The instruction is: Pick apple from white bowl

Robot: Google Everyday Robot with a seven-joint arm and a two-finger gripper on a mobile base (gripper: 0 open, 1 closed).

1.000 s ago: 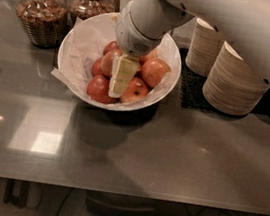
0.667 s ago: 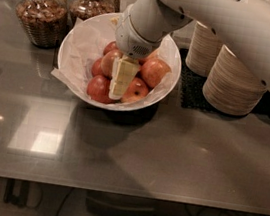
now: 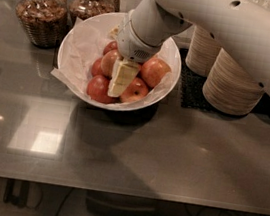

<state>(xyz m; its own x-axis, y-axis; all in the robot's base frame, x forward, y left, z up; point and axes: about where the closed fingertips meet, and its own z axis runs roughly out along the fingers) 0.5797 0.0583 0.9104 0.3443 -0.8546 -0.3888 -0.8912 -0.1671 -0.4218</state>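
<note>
The white bowl [image 3: 78,46], wide and lined with crinkled white paper, stands on the grey table and holds several apples. The palest apple [image 3: 109,61], yellow-gold with a red blush, lies left of centre among darker red apples [image 3: 155,71]. My gripper [image 3: 117,86], cream-coloured at its end, reaches down from the white arm [image 3: 152,24] into the middle of the bowl. It sits right beside the pale apple, between it and a red apple [image 3: 135,91] at the front. The arm hides the back of the bowl.
Two glass jars [image 3: 38,12] of nuts stand at the back left, close to the bowl. Stacks of small beige disposable bowls [image 3: 232,81] stand on a black mat to the right. The table's front edge [image 3: 112,191] runs across the bottom.
</note>
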